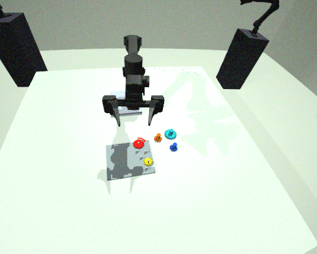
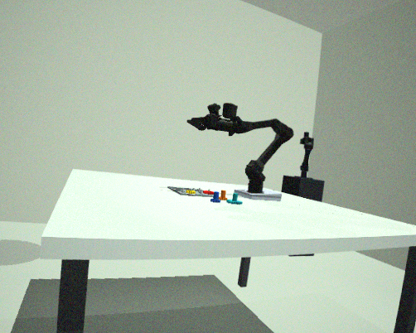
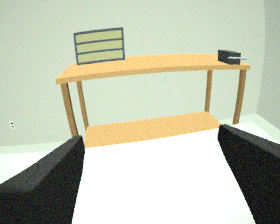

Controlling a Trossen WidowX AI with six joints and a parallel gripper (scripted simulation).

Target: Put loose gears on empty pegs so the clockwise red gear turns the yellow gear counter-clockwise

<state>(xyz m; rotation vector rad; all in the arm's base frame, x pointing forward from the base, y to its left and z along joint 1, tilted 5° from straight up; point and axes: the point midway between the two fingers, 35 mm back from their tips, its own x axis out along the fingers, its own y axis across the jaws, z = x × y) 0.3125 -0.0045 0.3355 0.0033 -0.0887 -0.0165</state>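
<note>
The black arm [image 1: 133, 66] [image 2: 257, 126] is standing on a pale base plate [image 1: 115, 93] [image 2: 276, 197] near the far edge of the white counter [image 1: 210, 203] [image 2: 152, 217], as the top view is showing it. It is going up, bending at its elbow, and reaching out nearly flat, high over the counter. The gripper [image 1: 134, 125] [image 2: 189, 121] [image 3: 154, 137] is spreading its two fingers wide, and nothing is sitting between them. They are pointing away from the far edge. The grey board [image 1: 128, 162] [image 2: 177, 191] is lying flat on the counter, with the red gear [image 1: 138, 144] [image 2: 208, 192] and the yellow gear [image 1: 148, 162] [image 2: 191, 192] sitting on it. Off the board, toward the counter's right edge, the orange gear [image 1: 158, 138] [image 2: 223, 195], the teal gear [image 1: 170, 134] [image 2: 234, 200] and the blue gear [image 1: 173, 147] [image 2: 215, 197] are standing near each other. Past the far corners, two dark stands [image 1: 17, 48] [image 1: 242, 58] are holding up more black arms. In the wrist view, a wooden desk [image 3: 150, 62] is standing by a pale wall [image 3: 170, 25], and it is holding a striped panel [image 3: 99, 46] and a dark box [image 3: 229, 57].
</note>
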